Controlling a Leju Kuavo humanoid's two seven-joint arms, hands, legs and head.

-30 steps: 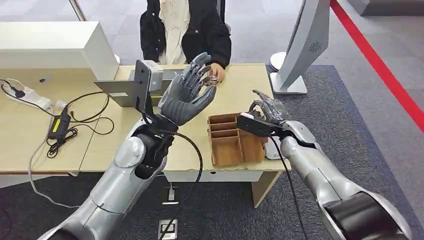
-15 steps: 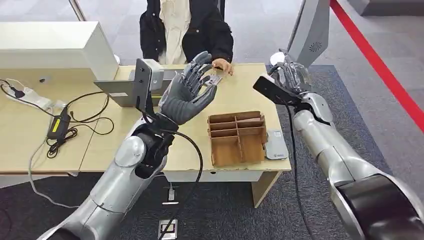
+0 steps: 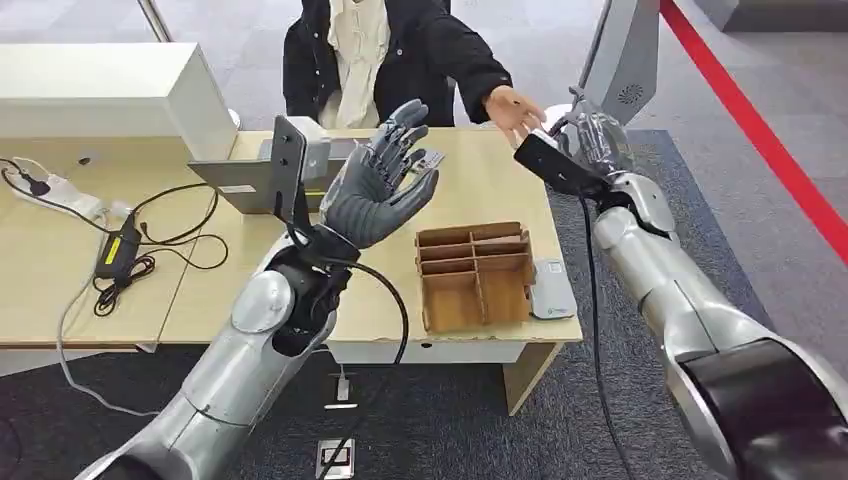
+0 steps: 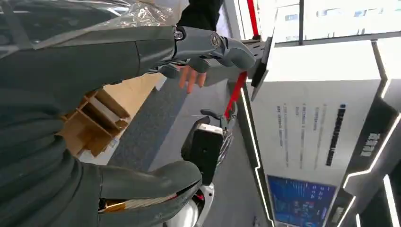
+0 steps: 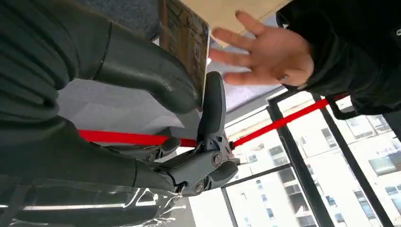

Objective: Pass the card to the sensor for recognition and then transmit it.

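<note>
A brown patterned card [image 5: 185, 42] is pinched between the thumb and a finger of my right hand [image 5: 142, 85]. In the head view that right hand [image 3: 600, 140] is raised over the table's far right corner. A person's open hand [image 3: 515, 108] reaches toward it, a little apart from the card, and appears again as the person's hand [image 5: 269, 54] in the right wrist view. The grey flat sensor [image 3: 553, 290] lies near the table's front edge, beside the wooden box. My left hand [image 3: 385, 185] is raised over the table's middle, palm up, fingers spread, holding nothing.
A wooden divided box [image 3: 473, 275] stands on the table [image 3: 200, 290] near its front edge. A grey stand [image 3: 285, 165] and a white case [image 3: 110, 95] stand at the back left, cables [image 3: 130, 255] on the left. A small card-like item [image 3: 430, 158] lies beyond my left hand. A white kiosk [image 3: 615, 70] stands at the right.
My right arm rose from the sensor beside the box toward the far right corner with the card. The person's hand left the table and reached toward it. My left arm stayed put.
</note>
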